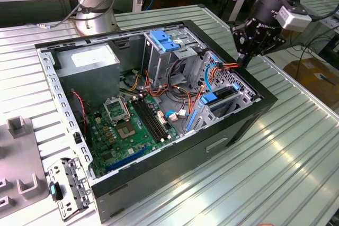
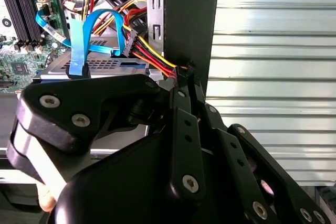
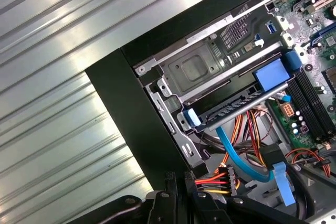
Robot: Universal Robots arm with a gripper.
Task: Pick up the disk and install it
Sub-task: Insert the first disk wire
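The disk (image 1: 222, 97) sits in the lower drive bay at the exterior view's right end of the open computer case (image 1: 108, 194), its blue carrier handle (image 1: 210, 98) facing the motherboard. In the first wrist view the disk (image 3: 231, 106) is a dark slab between blue rails. My gripper (image 1: 243, 62) hangs over the middle of the case's right edge, just beyond the bay. In both wrist views its fingertips (image 2: 182, 74) (image 3: 178, 179) are together on the red, yellow and black power cable (image 2: 152, 56) that runs to a black connector (image 3: 223, 174). A blue data cable (image 2: 79, 45) lies beside it.
The motherboard (image 1: 132, 125) fills the case floor, with a grey power supply (image 1: 87, 59) at the back left and a tall cage with a blue latch (image 1: 164, 41) in the middle. A second arm's base (image 1: 95, 9) stands behind. Grey fixtures (image 1: 21, 157) lie at the left on the ribbed metal table (image 1: 286, 152).
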